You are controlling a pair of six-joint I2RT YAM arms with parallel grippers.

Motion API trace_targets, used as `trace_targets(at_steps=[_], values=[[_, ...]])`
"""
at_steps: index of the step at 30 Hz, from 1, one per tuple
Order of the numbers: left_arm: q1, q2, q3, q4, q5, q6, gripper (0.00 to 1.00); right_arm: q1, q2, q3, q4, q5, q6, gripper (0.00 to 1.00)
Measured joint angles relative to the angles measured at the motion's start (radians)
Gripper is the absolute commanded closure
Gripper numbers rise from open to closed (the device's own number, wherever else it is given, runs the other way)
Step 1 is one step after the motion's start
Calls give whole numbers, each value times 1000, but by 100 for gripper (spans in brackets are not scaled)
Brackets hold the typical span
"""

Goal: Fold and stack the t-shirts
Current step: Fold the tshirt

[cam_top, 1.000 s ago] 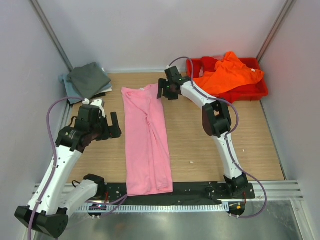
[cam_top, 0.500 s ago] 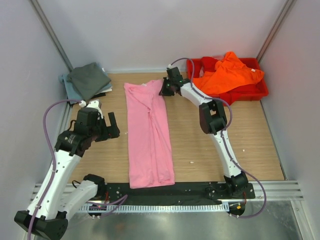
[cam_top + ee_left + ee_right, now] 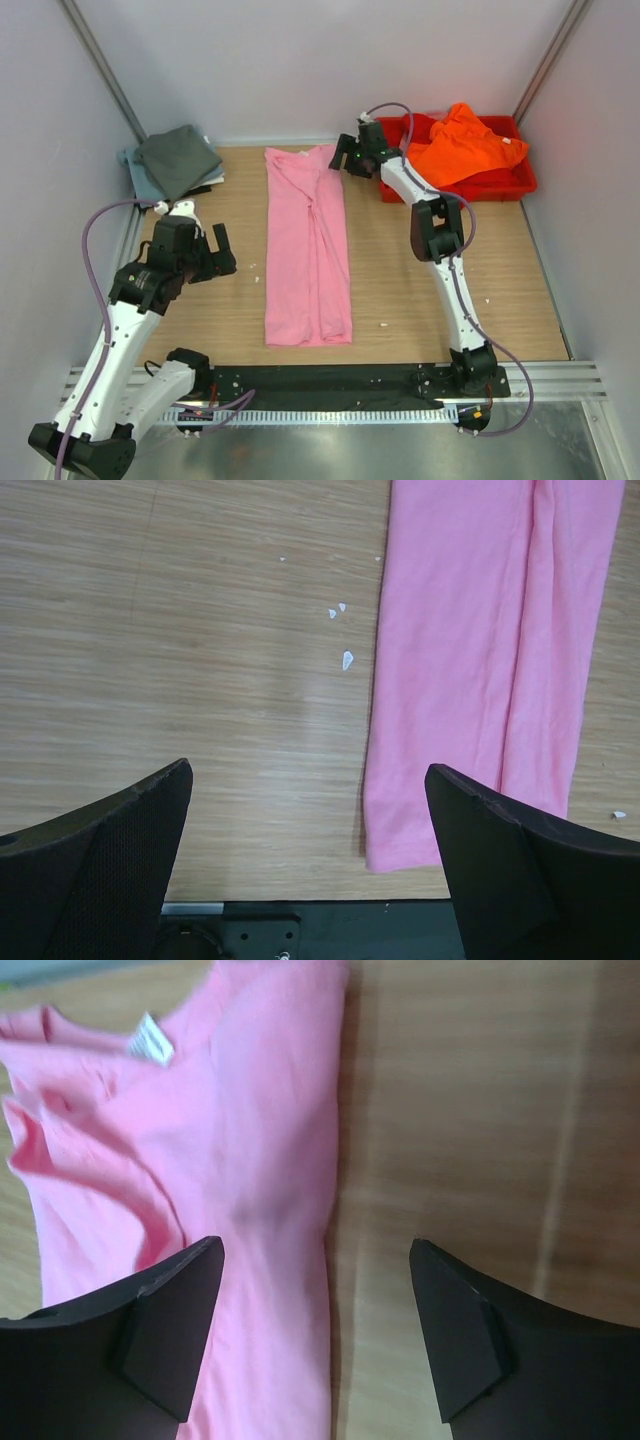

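The light pink t-shirt (image 3: 307,250), folded lengthwise into a long strip, lies down the middle of the table. My right gripper (image 3: 345,160) is open just above the strip's far right corner; in the right wrist view (image 3: 315,1330) the shirt's right edge (image 3: 250,1170) runs between the jaws. My left gripper (image 3: 222,255) is open and empty to the left of the strip; in its wrist view (image 3: 310,860) the strip's near left corner (image 3: 470,680) shows. The bright orange t-shirt (image 3: 455,145) lies crumpled in the red tray. The dark grey t-shirt (image 3: 178,158) lies folded on the pale blue-grey one (image 3: 130,160).
The red plastic tray (image 3: 505,185) stands at the back right. The folded stack is at the back left corner. A black base strip (image 3: 330,378) runs along the near table edge. White walls close in the left, back and right sides.
The pink strip has slid away from the front edge and a little to the right. My right gripper has moved back and right with it. The left arm has hardly moved.
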Motion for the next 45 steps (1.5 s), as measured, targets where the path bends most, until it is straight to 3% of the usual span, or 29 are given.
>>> trace_targets(at_steps=[4, 9, 14, 19, 24, 29, 45], values=[[0, 0, 0, 0, -29, -13, 0, 13, -205, -282, -34, 34, -5, 19], [3, -5, 0, -2, -48, -19, 0, 85, -649, -718, -65, 138, 15, 20], [4, -39, -3, -1, -48, -19, 0, 313, -1091, -993, -96, 273, 108, 31], [5, -68, -4, 0, -48, -19, 0, 539, -1337, -1296, -116, 344, 290, 45], [5, -89, -6, 0, -48, -19, 0, 714, -1358, -1497, -183, 417, 467, 53], [5, -93, -8, 1, -48, -19, 0, 882, -1358, -1534, -232, 491, 607, 55], [-5, -99, -8, 1, -52, -20, 0, 919, -1307, -1585, -211, 567, 729, 55]])
